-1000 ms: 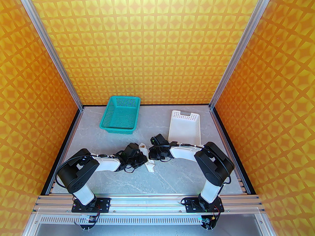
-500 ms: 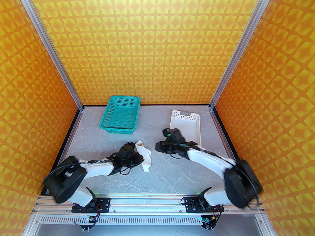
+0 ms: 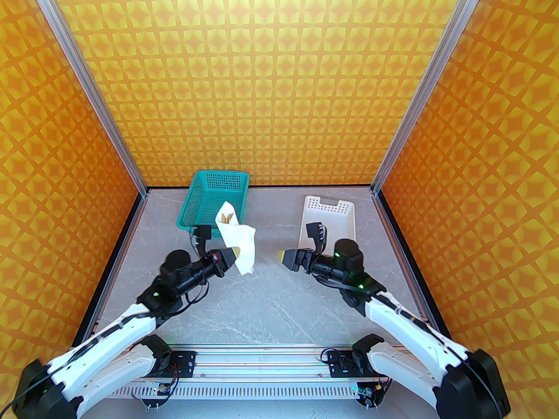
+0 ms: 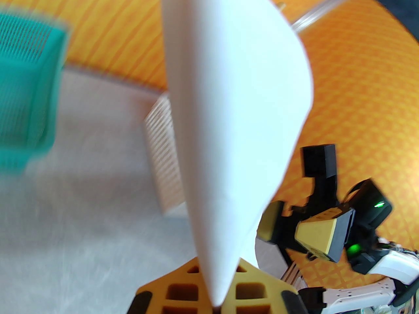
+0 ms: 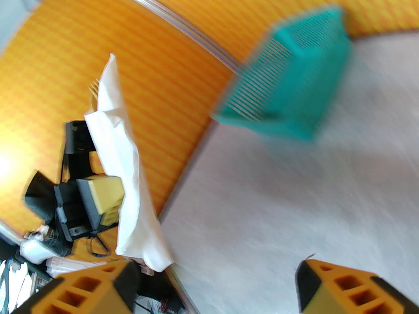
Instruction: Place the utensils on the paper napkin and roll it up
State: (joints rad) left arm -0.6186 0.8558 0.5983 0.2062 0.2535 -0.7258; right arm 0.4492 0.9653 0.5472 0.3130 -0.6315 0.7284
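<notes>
While the left gripper [image 3: 228, 258] clamps the bundled paper napkin [image 3: 239, 240] near the teal basket [image 3: 220, 173], fork tines [image 3: 226, 218] poke out. The right gripper [image 3: 301, 245], right of it, gapes empty.

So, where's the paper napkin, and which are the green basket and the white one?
paper napkin [image 3: 239, 242], top view, middle of the white sheet.
green basket [image 3: 222, 181], top view, on its far wall.
white basket [image 3: 329, 208], top view, on its far wall.
</notes>
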